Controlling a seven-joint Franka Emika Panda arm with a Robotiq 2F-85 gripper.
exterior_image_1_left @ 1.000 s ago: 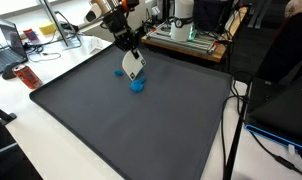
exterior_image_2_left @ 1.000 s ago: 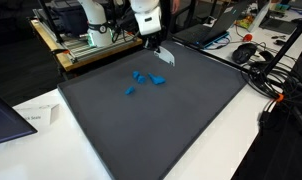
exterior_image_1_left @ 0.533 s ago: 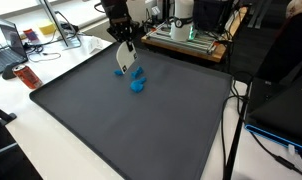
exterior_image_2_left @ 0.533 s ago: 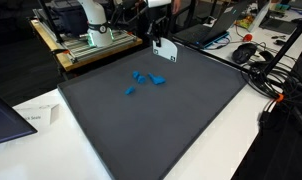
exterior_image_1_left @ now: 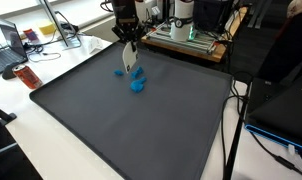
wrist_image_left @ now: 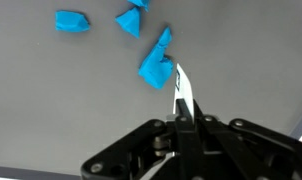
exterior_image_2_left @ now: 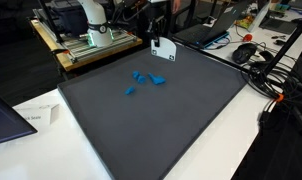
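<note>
My gripper [exterior_image_1_left: 128, 44] is shut on a thin white card with black marks [exterior_image_1_left: 129, 58] and holds it in the air over the far part of the dark grey mat [exterior_image_1_left: 121, 125]. The card hangs below the fingers in both exterior views [exterior_image_2_left: 163, 48]. In the wrist view the card [wrist_image_left: 181, 95] shows edge-on between the closed fingers of the gripper [wrist_image_left: 181, 120]. Several blue pieces lie on the mat below it [exterior_image_1_left: 137, 84] [exterior_image_2_left: 141, 76]. The nearest blue piece [wrist_image_left: 156, 68] is just beyond the card's tip; others [wrist_image_left: 72, 21] lie farther off.
A red soda can [exterior_image_1_left: 27, 76] and a laptop [exterior_image_1_left: 9, 40] lie beside the mat. A rack of equipment [exterior_image_1_left: 191, 38] stands behind it. A laptop [exterior_image_2_left: 213, 28], a mouse [exterior_image_2_left: 248, 52], cables and a paper sheet [exterior_image_2_left: 36, 115] border the mat. A black chair [exterior_image_1_left: 281, 100] stands at one side.
The gripper has risen with the white card in it. The card has turned more edge-on. The blue pieces have not moved.
</note>
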